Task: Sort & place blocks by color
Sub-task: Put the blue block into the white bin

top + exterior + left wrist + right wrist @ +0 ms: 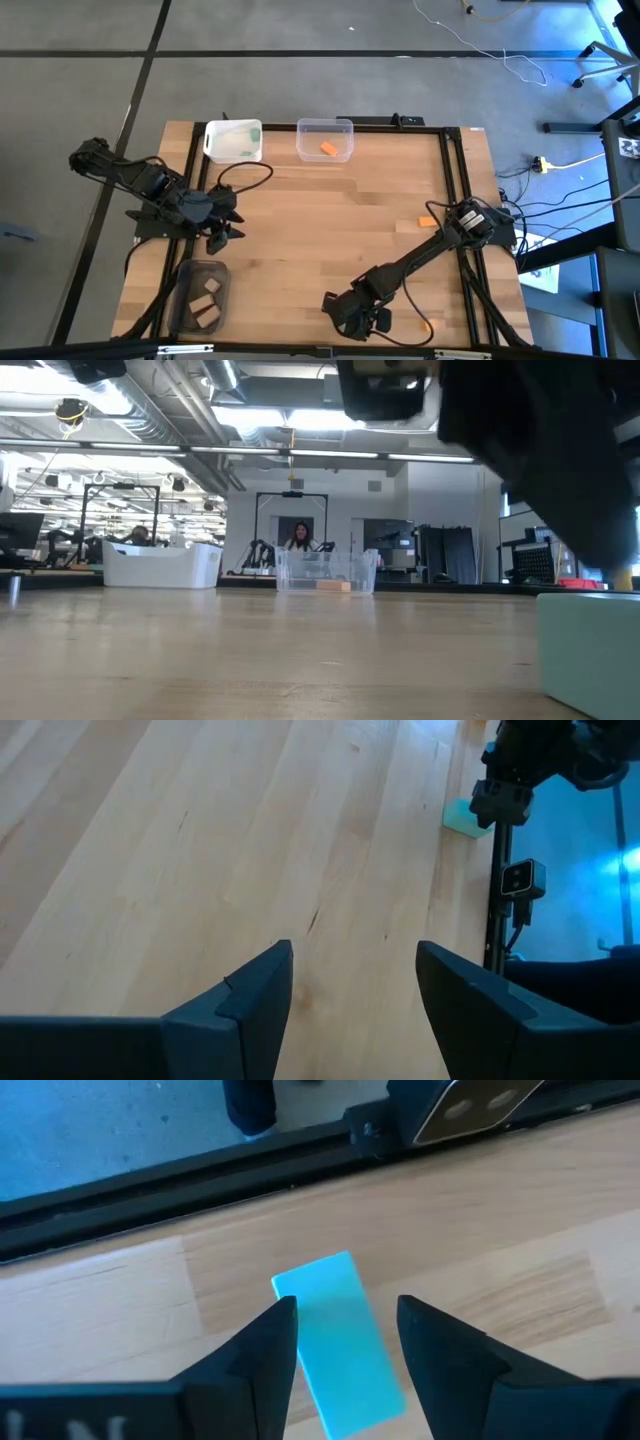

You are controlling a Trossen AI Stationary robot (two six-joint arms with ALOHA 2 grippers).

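A teal-green bar (340,1342) lies flat on the table near its near edge. My right gripper (345,1315) is low over it, open, slanting down, with one finger on each side of the bar's near half. In the high view that gripper (368,320) hides the bar. The low view shows the bar (590,650) resting on the wood under the dark arm. My left gripper (228,222) hangs open above the table's left half with nothing between its fingers (260,1000). Two orange blocks (428,222) (425,325) lie loose on the right.
At the far edge a white bin (233,140) holds a teal block and a clear bin (325,138) holds an orange block (329,148). A dark grey bin (200,295) at the near left holds tan blocks. Black rails (455,180) run along the table's sides.
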